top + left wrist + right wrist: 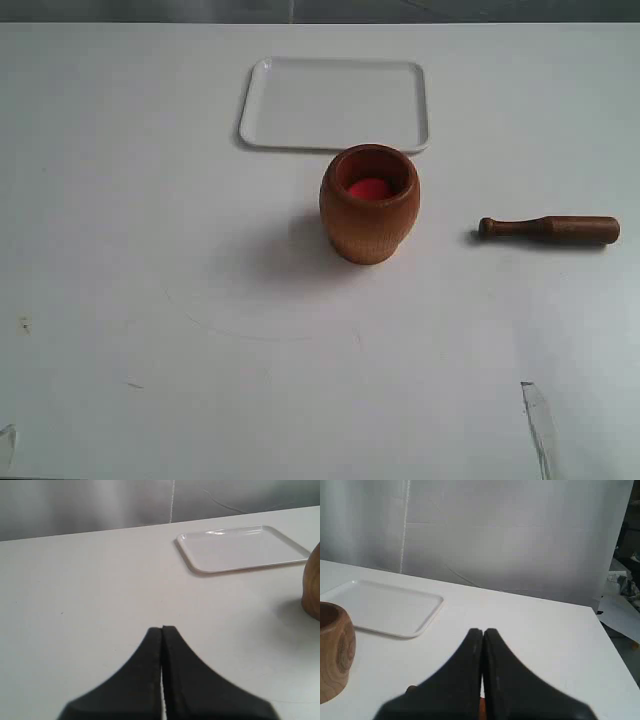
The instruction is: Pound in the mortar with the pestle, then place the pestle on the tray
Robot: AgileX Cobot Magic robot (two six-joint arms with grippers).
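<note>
Right end effector [483,630] short of the pestle [549,229]

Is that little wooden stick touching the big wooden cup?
Apart. The exterior view shows the pestle lying on the table to the right of the mortar, with a clear strip of bare white surface between them.

Left gripper [162,628] and right gripper [483,630] look alike: matte black fingers [142,680], broad at the base, tapering to narrow blunt tips.
</note>
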